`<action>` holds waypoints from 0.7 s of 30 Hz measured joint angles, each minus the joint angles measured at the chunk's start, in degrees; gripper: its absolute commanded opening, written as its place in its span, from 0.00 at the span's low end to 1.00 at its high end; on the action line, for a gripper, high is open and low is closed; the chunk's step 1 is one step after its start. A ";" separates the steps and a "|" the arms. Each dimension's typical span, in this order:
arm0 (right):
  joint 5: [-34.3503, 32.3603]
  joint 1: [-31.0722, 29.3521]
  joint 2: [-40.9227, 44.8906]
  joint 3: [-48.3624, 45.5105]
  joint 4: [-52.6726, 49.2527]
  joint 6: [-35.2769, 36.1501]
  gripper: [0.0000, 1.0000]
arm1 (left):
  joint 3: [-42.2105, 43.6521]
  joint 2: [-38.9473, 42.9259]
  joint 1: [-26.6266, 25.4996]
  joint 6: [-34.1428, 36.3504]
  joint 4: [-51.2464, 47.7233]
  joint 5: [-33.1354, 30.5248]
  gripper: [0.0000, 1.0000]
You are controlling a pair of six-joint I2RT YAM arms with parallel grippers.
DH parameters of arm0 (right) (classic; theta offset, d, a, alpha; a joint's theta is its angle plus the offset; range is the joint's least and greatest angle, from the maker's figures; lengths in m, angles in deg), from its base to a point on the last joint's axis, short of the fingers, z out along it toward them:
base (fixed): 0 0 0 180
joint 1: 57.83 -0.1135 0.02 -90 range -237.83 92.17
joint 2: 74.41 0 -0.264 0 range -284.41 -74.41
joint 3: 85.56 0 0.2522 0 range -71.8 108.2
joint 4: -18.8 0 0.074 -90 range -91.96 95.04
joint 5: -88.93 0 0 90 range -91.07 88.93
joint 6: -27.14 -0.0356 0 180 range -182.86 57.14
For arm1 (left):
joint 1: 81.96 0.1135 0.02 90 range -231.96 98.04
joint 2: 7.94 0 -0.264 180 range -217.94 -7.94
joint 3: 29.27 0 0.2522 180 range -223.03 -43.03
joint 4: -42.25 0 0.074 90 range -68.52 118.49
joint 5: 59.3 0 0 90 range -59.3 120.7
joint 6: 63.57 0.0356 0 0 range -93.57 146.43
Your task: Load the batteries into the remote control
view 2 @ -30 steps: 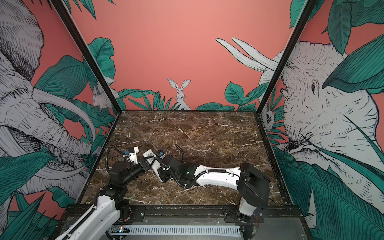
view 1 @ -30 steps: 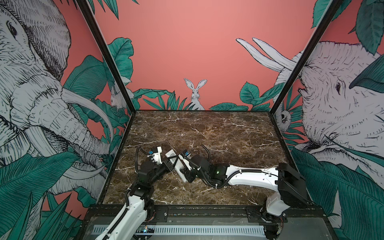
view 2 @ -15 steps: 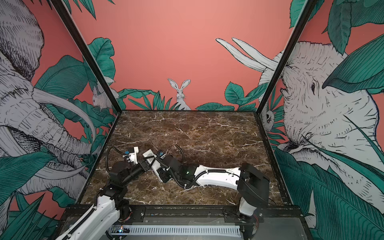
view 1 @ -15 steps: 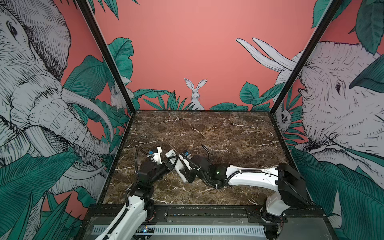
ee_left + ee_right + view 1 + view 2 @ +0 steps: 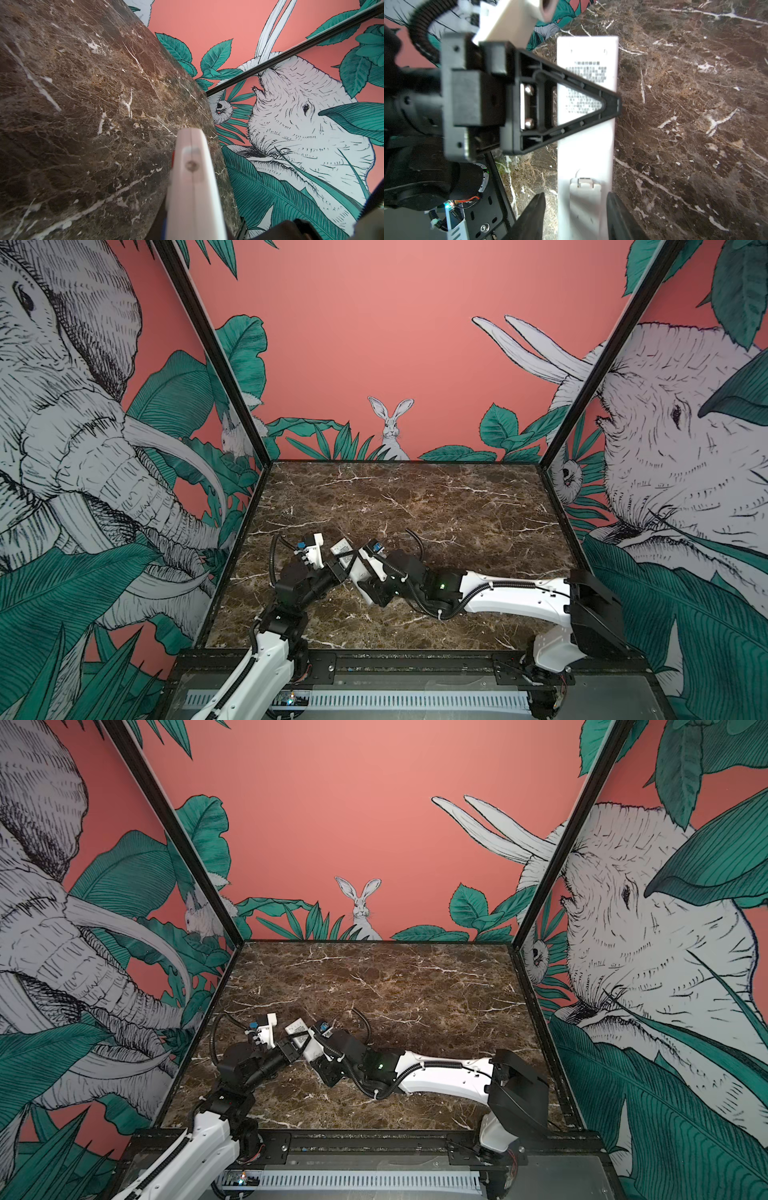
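table [image 5: 415,497]: both arms meet over its front left quarter, nearer the left edge than the right. only the right arm has shifted in the top views over the last second, a little to the right.

remote [image 5: 586,145]: held off the table, so far as i can judge, with its plain back and printed label toward the right wrist camera. its labelled end also shows in a top view [image 5: 341,548].

left gripper [image 5: 343,561]: clamped across the remote's labelled half, one black finger lying over the label.

right gripper [image 5: 575,196]: this is the change. its jaws have parted and now stand narrowly open astride the remote's other end. a gap shows on one side, and the other finger [image 5: 616,212] sits just beside the edge. i read this as a release, so the left arm alone carries the remote.

cover [image 5: 584,193]: looks seated, between those jaws. it must come off before loading.

batteries: none in view.
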 measured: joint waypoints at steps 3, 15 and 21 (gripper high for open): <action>-0.44 0.00 1.66 0.00 -0.07 0.15 0.50 | 0.00 0.00 0.00 -0.02 0.00 0.00 0.00; -2.56 0.13 2.75 -1.84 -1.57 0.13 0.49 | 0.00 0.35 0.00 -0.07 -0.02 0.20 0.00; -2.21 1.09 2.73 -1.84 -1.79 -1.18 0.47 | 0.00 1.03 0.00 -0.07 -0.02 0.20 0.00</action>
